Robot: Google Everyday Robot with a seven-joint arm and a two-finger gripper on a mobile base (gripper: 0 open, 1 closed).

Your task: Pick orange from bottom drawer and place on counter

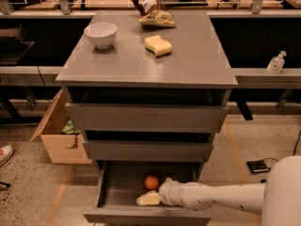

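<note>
Your gripper (pixel 145 199) sits low inside the bottom drawer (pixel 100 192), near the front wall, with the white arm (pixel 211 196) coming in from 3 o'clock. The arm enters flat and low, likely because the middle drawer (pixel 148 149) overhangs the opening, leaving only a shallow slot to work in. You cannot tell whether the gripper is apart or together; it shows only as a pale tip pointing toward 9 o'clock. Nothing appears clamped in it.

The orange (pixel 151 182) lies on the drawer floor at about 12 o'clock from the gripper, just beside it, toward the back. From this angle you cannot tell whether they touch. It looks ungrasped, so call this the approach or align step, early in the task. The tip points past the fruit rather than at it, so expect to swing toward 12 o'clock before closing. It's round and smooth, so a nudge could roll it deeper under the overhang.

The bottom drawer is pulled open toward 6 o'clock, which is what makes the fruit reachable at all. The two drawers above look nearly closed.

The counter (pixel 197 65), the drop target, is far up at 12 o'clock. It holds a white bowl (pixel 100 34) at 11 o'clock, a yellow sponge (pixel 158 45) at centre and a snack bag (pixel 153 9) at the back edge. The right half is bare, which judges as the easier landing spot.
</note>
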